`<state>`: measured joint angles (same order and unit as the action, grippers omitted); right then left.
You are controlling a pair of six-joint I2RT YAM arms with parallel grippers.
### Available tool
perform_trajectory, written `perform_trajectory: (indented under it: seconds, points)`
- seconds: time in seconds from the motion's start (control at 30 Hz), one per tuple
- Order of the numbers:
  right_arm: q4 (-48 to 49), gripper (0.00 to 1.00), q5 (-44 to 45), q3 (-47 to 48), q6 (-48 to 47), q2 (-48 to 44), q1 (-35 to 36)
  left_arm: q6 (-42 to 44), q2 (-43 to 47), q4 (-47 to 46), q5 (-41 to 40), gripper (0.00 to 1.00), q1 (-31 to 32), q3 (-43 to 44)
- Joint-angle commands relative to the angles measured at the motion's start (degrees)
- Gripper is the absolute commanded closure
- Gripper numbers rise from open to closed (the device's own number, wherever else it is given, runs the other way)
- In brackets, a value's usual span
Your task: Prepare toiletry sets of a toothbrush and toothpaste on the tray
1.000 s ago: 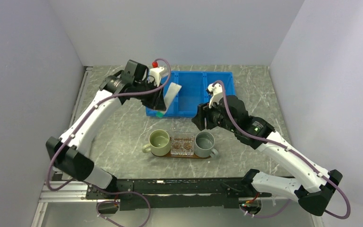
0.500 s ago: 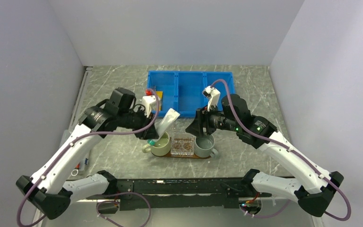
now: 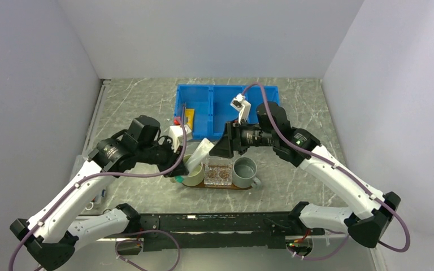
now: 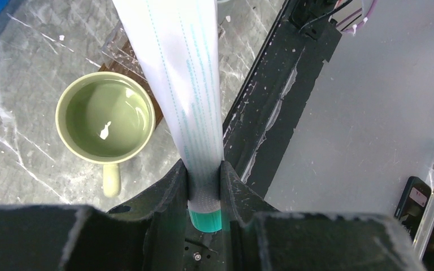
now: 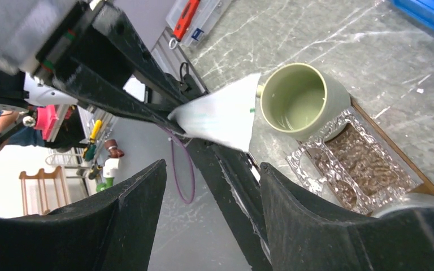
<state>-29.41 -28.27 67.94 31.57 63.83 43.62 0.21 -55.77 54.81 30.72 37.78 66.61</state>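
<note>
My left gripper (image 3: pixel 184 169) is shut on the white tube (image 3: pixel 200 152) near its teal cap (image 4: pixel 205 219). It holds the tube tilted over the green mug (image 3: pixel 192 175), with the flat end up. In the left wrist view the tube (image 4: pixel 183 84) rises between my fingers beside that mug (image 4: pixel 105 117). My right gripper (image 3: pixel 220 148) is open and empty above the clear holder (image 3: pixel 218 173). The dark-brown tray (image 3: pixel 227 187) lies under both mugs and the holder. The yellow tube (image 3: pixel 189 117) lies in the blue bin's left compartment. I cannot make out the toothbrushes.
The blue three-compartment bin (image 3: pixel 226 93) stands at the back. The grey mug (image 3: pixel 244 172) is on the tray's right end. The right wrist view shows the tube (image 5: pixel 220 118), green mug (image 5: pixel 296 99) and holder (image 5: pixel 361 164) below.
My left gripper has carried the white tube from the blue bin forward to the green mug. My right gripper has moved left, to above the holder.
</note>
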Motion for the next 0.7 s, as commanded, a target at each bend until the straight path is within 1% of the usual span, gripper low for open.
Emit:
perform_trajectory:
  seconds: [0.0,0.13,0.33,0.5,0.67]
  points:
    - [3.94,0.36,-3.89,4.32,2.52,2.56,-0.45,0.22,2.98,-1.72,-1.93,0.91,2.22,-0.43]
    - [3.16,0.36,-6.03,6.47,2.29,6.41,-0.55,0.23,4.87,-1.57,-2.54,0.90,3.88,-0.79]
    - [6.77,0.37,-13.77,6.20,3.63,10.04,-0.57,0.88,5.93,-0.92,-4.26,0.89,6.51,-0.23]
    - [11.74,0.39,-19.02,4.27,6.26,10.65,-0.57,1.00,6.00,-0.76,-5.25,0.89,8.09,-0.45]
    - [11.82,0.43,-21.97,3.45,6.87,11.77,-0.55,1.27,5.80,-0.34,-6.74,0.88,8.91,0.13]
